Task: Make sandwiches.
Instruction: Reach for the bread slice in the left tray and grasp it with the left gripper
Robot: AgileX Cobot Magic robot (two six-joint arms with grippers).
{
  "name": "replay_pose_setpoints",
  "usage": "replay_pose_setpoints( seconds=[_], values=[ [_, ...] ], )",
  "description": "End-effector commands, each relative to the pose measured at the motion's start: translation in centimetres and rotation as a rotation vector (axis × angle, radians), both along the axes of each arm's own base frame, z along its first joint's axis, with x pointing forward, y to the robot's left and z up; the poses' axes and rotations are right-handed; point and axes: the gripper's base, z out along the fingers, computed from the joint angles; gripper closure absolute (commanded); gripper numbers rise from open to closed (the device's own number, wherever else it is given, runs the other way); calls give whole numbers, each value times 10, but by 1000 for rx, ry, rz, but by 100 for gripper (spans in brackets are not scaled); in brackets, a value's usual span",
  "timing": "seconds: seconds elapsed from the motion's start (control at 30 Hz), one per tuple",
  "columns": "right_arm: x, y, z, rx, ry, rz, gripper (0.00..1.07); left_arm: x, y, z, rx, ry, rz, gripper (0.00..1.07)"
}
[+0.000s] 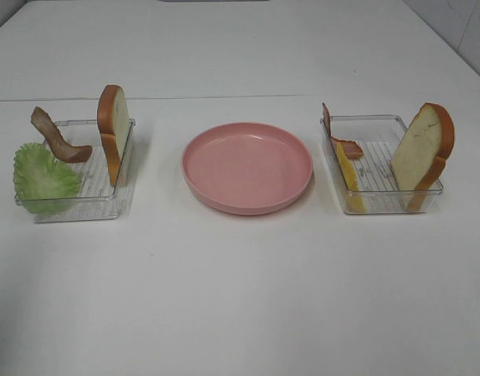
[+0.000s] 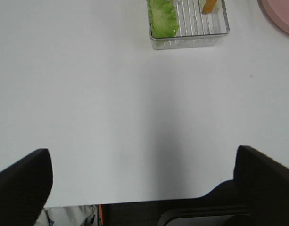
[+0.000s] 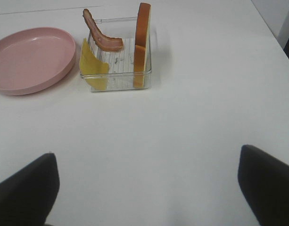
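Well ahead of my left fingers [image 2: 22, 181] and right fingers [image 3: 24, 186], both spread wide and empty, bread [image 1: 422, 153], bacon [image 1: 59, 142], lettuce [image 1: 42, 174] and cheese [image 1: 349, 178] lean in trays [image 1: 373, 119]; a skewed pinch could topple them.

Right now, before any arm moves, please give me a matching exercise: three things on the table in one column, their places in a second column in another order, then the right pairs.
Things:
1. cheese slice
2. pink plate
3. lettuce leaf

Places:
A. in the left tray
B. in the right tray
C. between both trays

Right pairs: 1-B, 2-C, 3-A.
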Motion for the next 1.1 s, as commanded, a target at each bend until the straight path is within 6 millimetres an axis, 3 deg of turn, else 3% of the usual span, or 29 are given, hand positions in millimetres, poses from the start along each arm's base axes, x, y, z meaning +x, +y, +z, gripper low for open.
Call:
replay_pose_setpoints(
  seconds=[0.03,0.07,0.1,0.13,0.17,0.2,0.27,0.3,0.37,0.4,0.47,0.5,0.57,0.63,0.67,0.7,0.73,0.8,0.87,1.1],
  values=[
    [-4,0,0,-11,-39,-2,11,24,2,4,2,139,-2,6],
    [-4,0,0,-11,-39,-2,11,54,4,10,13,167,-8,6],
    [-4,0,0,-11,-39,-2,11,54,4,10,13,167,-8,6],
    [-4,0,0,-11,-39,-2,11,66,5,11,24,179,-12,6],
    [-4,0,0,-11,-39,-2,11,97,7,12,36,205,-16,6],
    [-4,0,0,-11,-39,-2,11,97,7,12,36,205,-16,6],
    [-4,0,0,-11,-39,-2,11,139,8,7,28,243,-18,6],
    [-4,0,0,-11,-39,-2,11,139,8,7,28,243,-18,6],
    [-4,0,0,-11,-39,-2,11,177,3,-4,26,276,-21,6],
    [-4,0,0,-11,-39,-2,11,177,3,-4,26,276,-21,6],
    [-4,0,0,-11,-39,-2,11,211,-11,-15,39,297,-53,6],
    [-4,0,0,-11,-39,-2,11,211,-11,-15,39,297,-53,6],
    [-4,0,0,-11,-39,-2,11,240,-30,-32,42,326,-93,6],
    [-4,0,0,-11,-39,-2,11,247,-36,-36,43,329,-105,6],
    [-4,0,0,-11,-39,-2,11,262,-51,-44,43,332,-128,6],
    [-4,0,0,-11,-39,-2,11,262,-51,-44,43,332,-128,6],
    [-4,0,0,-11,-39,-2,11,274,-66,-50,42,328,-146,6],
    [-4,0,0,-11,-39,-2,11,279,-72,-55,39,333,-150,6],
    [-4,0,0,-11,-39,-2,11,292,-90,-67,36,342,-163,6],
    [-4,0,0,-11,-39,-2,11,307,-115,-99,35,395,-175,6]
  ],
)
